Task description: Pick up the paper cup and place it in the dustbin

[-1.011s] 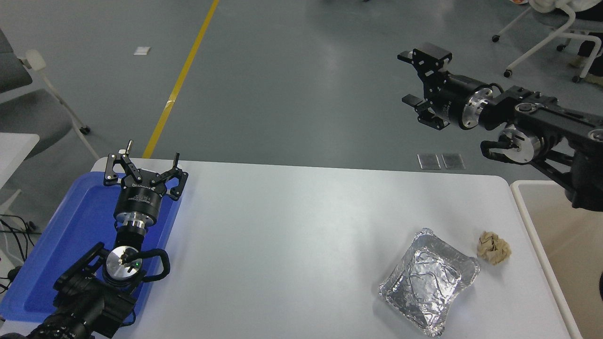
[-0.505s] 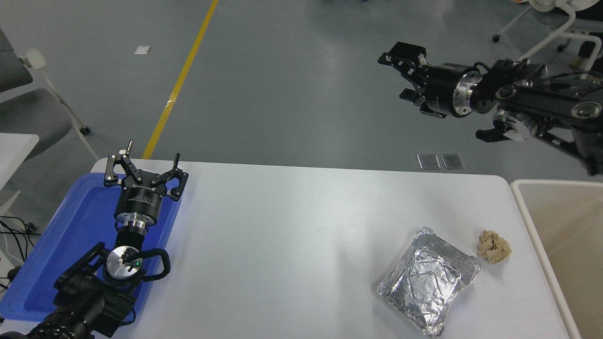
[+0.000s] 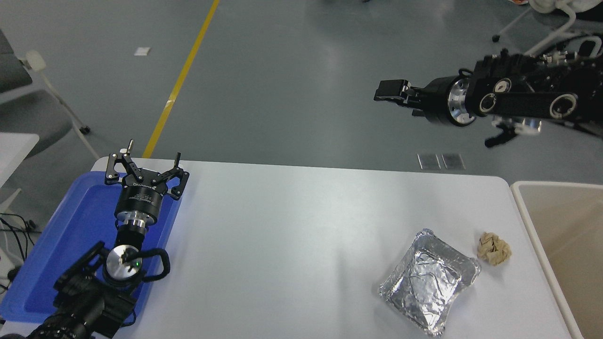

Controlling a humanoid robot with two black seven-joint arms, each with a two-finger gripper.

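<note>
- My right gripper [image 3: 393, 92] is up high, past the table's far edge, over the grey floor, pointing toward the pic's left. It's seen side-on; can't tell if its fingers are apart or together. Nothing visible in it.
- My right arm [image 3: 527, 96] comes in from the upper right edge, running roughly level.
- My left gripper [image 3: 145, 165] is parked at lower left over the blue tray [image 3: 70, 226], fingers spread wide, holding nothing.
- Dustbin [image 3: 563, 245]: beige, pale rim, at the table's right edge, only partly in frame. What I can see of the inside is bare.
- Paper cup: can't see it anywhere in this view, not on the table & not in either gripper.
- On the white table [image 3: 292, 235], right side: crumpled foil tray [image 3: 428, 280] near the front edge, brown paper ball [image 3: 493, 248] just beside its far-right corner, not touching it. Ball sits between foil tray & dustbin.
- Right gripper is well apart from all of these.
- Bkgd: yellow floor line [image 3: 181, 77] upper left, white chair legs on castors [image 3: 541, 37] upper right.
</note>
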